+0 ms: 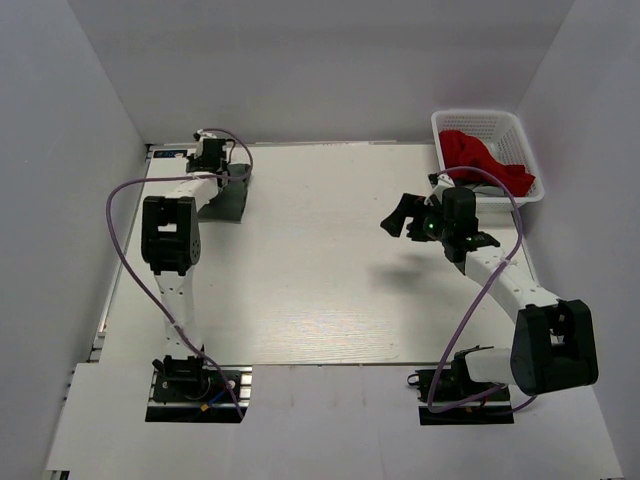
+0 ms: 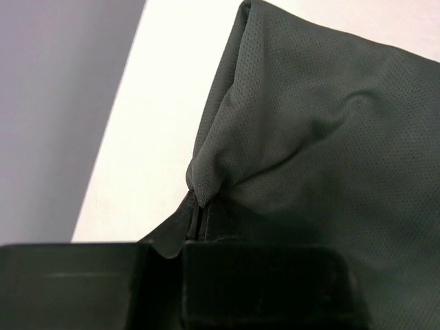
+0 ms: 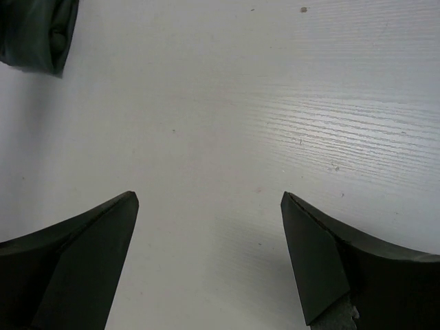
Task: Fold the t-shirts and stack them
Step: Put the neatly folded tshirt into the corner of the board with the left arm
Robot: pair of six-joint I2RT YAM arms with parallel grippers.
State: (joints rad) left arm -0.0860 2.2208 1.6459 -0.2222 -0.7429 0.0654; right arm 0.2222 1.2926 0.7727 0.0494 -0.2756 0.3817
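The olive-grey t-shirt (image 2: 323, 137) was a fine knit cloth, pricked all over with tiny mesh holes, matt and soft in its creases. The left claw (image 2: 197, 218) looked like black plastic with a dull, faintly satin face. The right claw (image 3: 210, 201) was the same matt black, smooth along its edges. The tabletop (image 3: 289, 103) showed pale, whitewashed wood grain in fine ridged lines with a mild sheen. The basket (image 1: 515, 135) was white plastic lattice, and the red t-shirt (image 1: 478, 155) in it was plain matt cloth. The cable (image 1: 108, 208) had a smooth purple sheath.

left arm (image 1: 172, 240) stretched far-left | left fingers (image 2: 175, 230) pinched together | right arm (image 1: 500, 275) raised | right fingers (image 3: 82, 254) spread apart
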